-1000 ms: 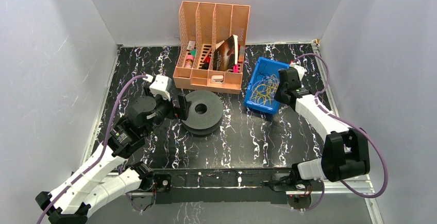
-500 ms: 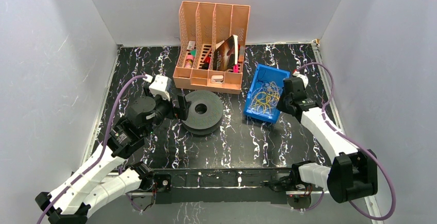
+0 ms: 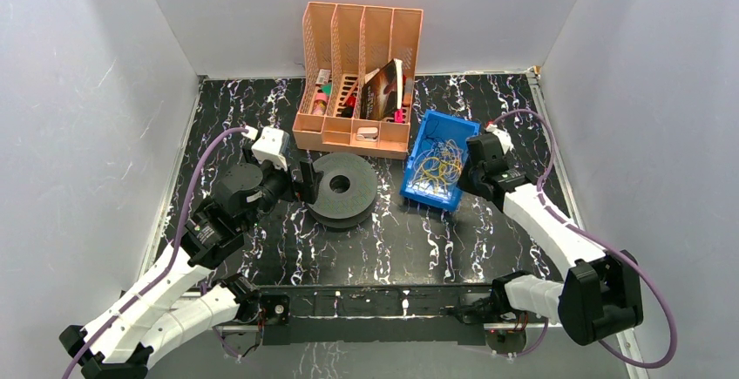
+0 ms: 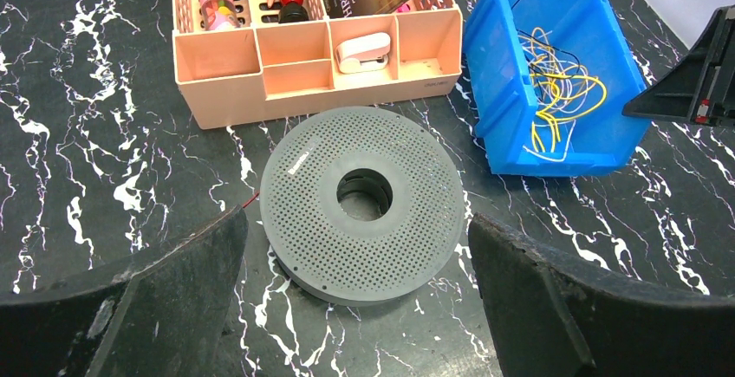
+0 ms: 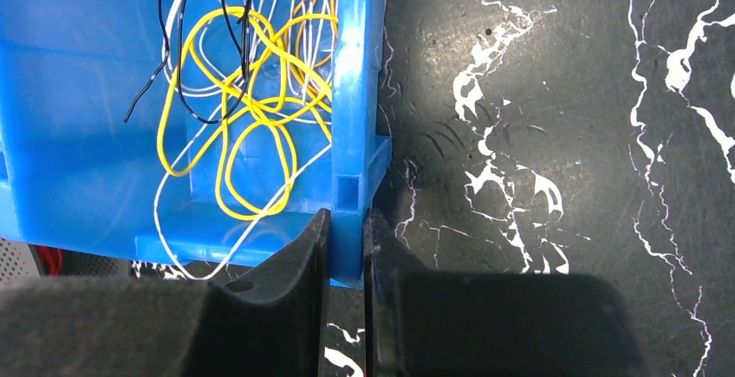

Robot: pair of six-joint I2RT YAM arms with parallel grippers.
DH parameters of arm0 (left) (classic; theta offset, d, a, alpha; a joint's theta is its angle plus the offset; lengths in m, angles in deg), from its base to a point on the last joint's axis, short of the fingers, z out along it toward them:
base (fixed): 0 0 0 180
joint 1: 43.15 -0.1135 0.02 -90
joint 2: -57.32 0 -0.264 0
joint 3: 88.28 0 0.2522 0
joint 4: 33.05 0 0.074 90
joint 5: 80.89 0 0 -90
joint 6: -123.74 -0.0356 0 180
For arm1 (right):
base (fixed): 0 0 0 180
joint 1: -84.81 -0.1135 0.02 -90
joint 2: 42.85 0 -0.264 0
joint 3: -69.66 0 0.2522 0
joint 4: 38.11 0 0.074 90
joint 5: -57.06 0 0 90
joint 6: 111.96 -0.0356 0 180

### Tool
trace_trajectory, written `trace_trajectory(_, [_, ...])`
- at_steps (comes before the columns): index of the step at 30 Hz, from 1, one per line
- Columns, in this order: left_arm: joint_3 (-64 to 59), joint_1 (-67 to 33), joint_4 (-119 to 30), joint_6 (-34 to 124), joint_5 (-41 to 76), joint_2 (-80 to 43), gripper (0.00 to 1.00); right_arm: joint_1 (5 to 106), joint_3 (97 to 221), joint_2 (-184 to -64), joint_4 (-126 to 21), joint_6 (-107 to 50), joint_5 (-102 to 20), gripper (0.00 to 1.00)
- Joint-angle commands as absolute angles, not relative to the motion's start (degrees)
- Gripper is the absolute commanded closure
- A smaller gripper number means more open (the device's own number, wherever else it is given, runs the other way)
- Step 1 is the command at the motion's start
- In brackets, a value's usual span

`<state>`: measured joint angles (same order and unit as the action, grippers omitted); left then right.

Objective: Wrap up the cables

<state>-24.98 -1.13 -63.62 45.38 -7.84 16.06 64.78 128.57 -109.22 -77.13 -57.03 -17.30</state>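
Listing from the left: left gripper [image 3: 307, 184], fingers spread to their widest, holding nothing, poised just beside the left rim of the spool. Spool [image 3: 342, 189], dark grey, round, perforated top disc with a centre hole, lying flat on the black marbled table [image 3: 392, 240]; one short red strand [image 4: 250, 200] shows at its left edge. Desk organizer [image 3: 340, 144], peach plastic, four upright slots and a low front tray, standing just behind the spool and holding a book, small bottles and a white clip-like item. Blue bin [image 4: 496, 82], open-topped, to the right of the spool and near the organizer's right corner; whether it sits flat on the table cannot be told. Cables [image 3: 434, 166], a loose tangle of thin yellow, white and black wires, nearly all lying inside the bin, one white wire looping out over its front edge. Right gripper [image 5: 347, 230], fingers nearly together, pinching the bin's right-hand wall between them, one finger inside and one outside.
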Motion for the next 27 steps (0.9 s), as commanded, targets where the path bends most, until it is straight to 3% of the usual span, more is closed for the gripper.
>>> trace_trajectory(1, [-24.4,-1.0,-63.6,45.7,-7.8,17.1,0.01,63.6,131.7,-110.5,-74.9,-59.5,-15.8,0.82])
trace_trajectory(8, [-24.3,-1.0,-63.6,45.7,-7.6,17.2,0.02,63.3,134.1,-110.6,-74.8,-59.4,-15.1,0.47])
trace_trajectory(10, [-24.3,-1.1,-63.6,45.6,-7.5,17.3,0.02,63.3,134.9,-110.6,-75.0,-59.0,-15.1,0.42])
trace_trajectory(27, [-24.2,-1.0,-63.7,45.7,-7.6,17.0,0.02,62.3,148.8,-117.6,-77.1,-51.3,-13.4,0.43])
